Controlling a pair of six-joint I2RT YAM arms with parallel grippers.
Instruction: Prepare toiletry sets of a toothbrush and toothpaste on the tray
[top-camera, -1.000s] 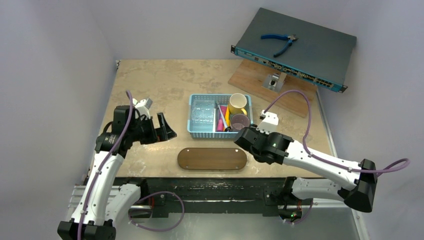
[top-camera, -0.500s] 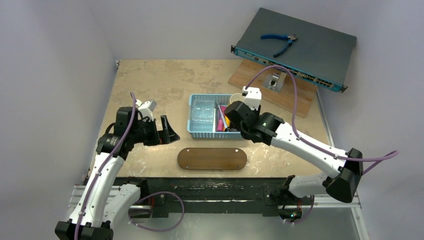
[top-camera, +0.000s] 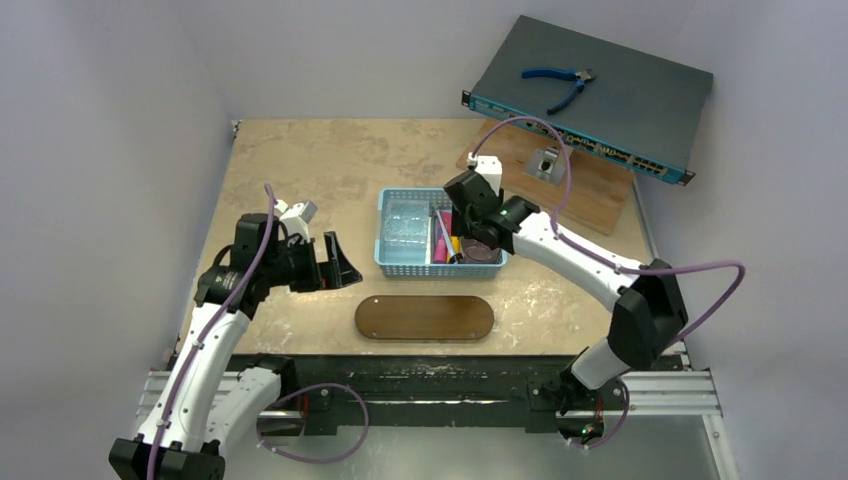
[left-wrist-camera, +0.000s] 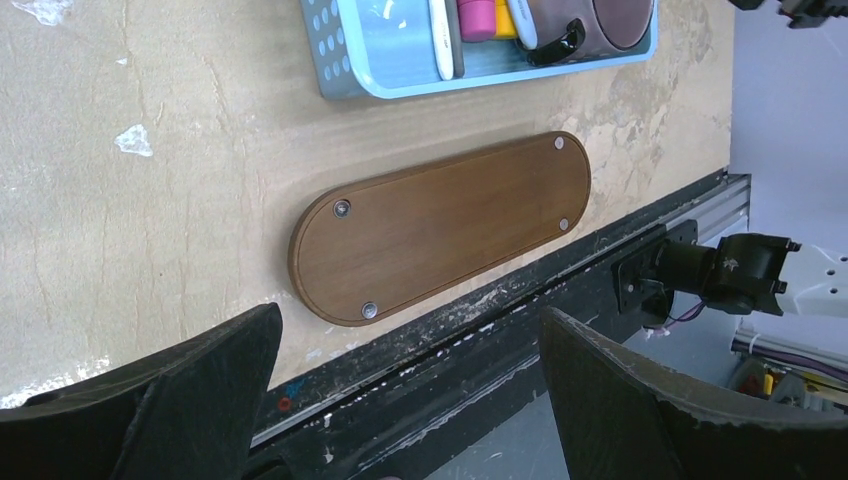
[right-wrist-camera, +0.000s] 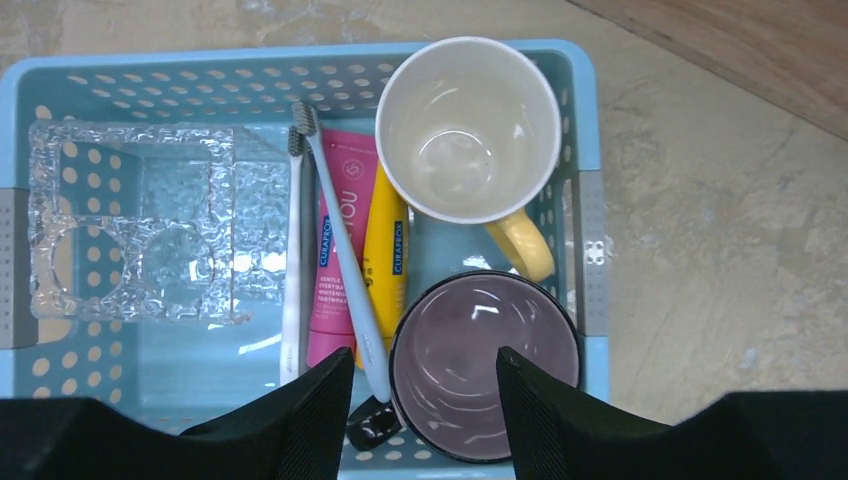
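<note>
- The left gripper (top-camera: 338, 265) hangs spread wide and empty over the table (top-camera: 300, 170), left of the tray (top-camera: 424, 318).
- The right gripper (right-wrist-camera: 422, 360) hovers over the basket (right-wrist-camera: 590, 130), fingers parted and grasping nothing, above the purple cup (right-wrist-camera: 480, 370).
- The pink tube (right-wrist-camera: 335, 270), yellow tube (right-wrist-camera: 385, 250) and two toothbrushes (right-wrist-camera: 343, 250) lie together inside the basket, beside the cups.

White arms (top-camera: 203, 352), black joints (top-camera: 645, 310), purple cables (top-camera: 700, 268)
</note>
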